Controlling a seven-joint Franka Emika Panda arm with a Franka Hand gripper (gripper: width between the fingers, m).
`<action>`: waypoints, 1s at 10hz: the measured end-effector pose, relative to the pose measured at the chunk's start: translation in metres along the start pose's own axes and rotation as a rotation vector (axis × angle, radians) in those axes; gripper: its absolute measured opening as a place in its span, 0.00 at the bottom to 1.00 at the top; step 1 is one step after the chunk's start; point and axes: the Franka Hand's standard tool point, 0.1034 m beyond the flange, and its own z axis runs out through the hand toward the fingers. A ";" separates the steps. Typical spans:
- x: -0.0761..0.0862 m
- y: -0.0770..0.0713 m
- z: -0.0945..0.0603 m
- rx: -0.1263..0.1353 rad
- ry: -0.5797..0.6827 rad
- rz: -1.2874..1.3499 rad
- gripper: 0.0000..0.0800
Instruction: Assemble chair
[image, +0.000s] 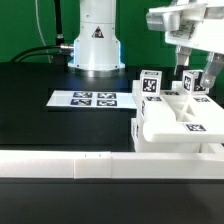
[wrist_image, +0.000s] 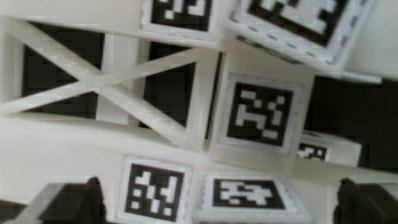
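1. A black surface (image: 40, 80) lies before a green backdrop; the flat white marker board (image: 85, 99) sits at nine o'clock of the parts.
2. The small white plastic tagged chair pieces (image: 175, 115) cluster behind a long white border rail (image: 60, 166).
3. The two-finger gripper (image: 197, 72) hovers over them, spread wide and empty.

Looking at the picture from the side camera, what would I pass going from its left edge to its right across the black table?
Robot base → marker board → chair parts, with the open gripper above them.
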 end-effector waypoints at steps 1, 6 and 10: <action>0.001 0.000 0.001 0.002 -0.001 0.013 0.78; -0.005 -0.003 0.006 0.012 -0.003 0.052 0.36; -0.006 -0.003 0.006 0.012 -0.003 0.223 0.36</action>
